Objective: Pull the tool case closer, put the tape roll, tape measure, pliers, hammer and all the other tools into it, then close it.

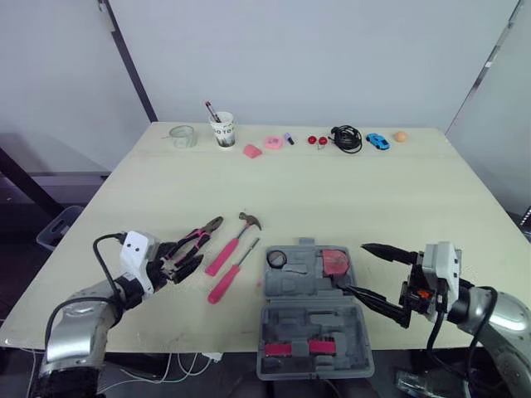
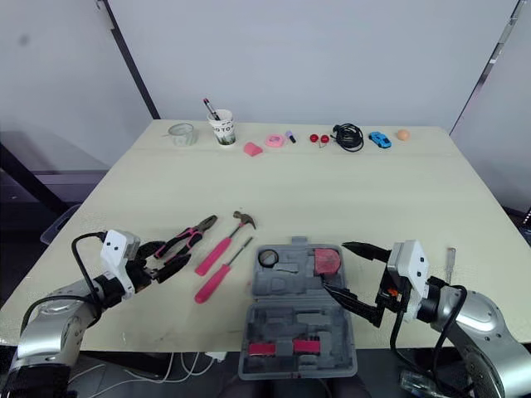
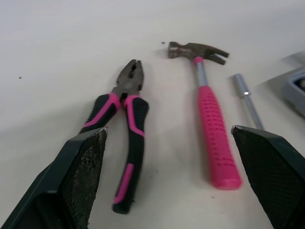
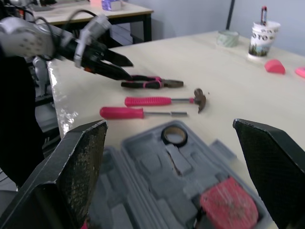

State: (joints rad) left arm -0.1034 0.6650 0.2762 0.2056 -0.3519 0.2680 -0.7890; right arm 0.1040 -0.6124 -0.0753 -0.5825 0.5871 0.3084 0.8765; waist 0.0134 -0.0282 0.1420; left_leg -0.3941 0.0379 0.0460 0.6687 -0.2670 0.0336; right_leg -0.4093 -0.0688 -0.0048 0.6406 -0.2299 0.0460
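Pliers (image 3: 133,124), at ten o'clock from the tool case (image 1: 311,319), lie before the spread-fingered left gripper (image 3: 169,132): best pinch both handles mid-length; right gripper (image 1: 357,267) likewise spread.

1. Table (image 1: 332,191): pale wood-look top, smooth, matt.
2. Case (image 1: 311,319): grey moulded plastic, matt.
3. Pliers (image 3: 136,129): dull dark metal head; black and pink rubbery-looking grips.
4. Hammer (image 3: 212,129): grey metal head, shiny metal shaft, pink dimpled plastic grip.
5. Screwdriver (image 1: 226,284): bright metal shaft, smooth pink plastic handle.
6. Tape roll (image 4: 172,143): glossy black.
7. Tape measure (image 1: 335,262): red plastic, scuffed.
8. Finger pads (image 3: 88,162): black, rough, gritty.
9. Cup (image 1: 222,130): printed paper.
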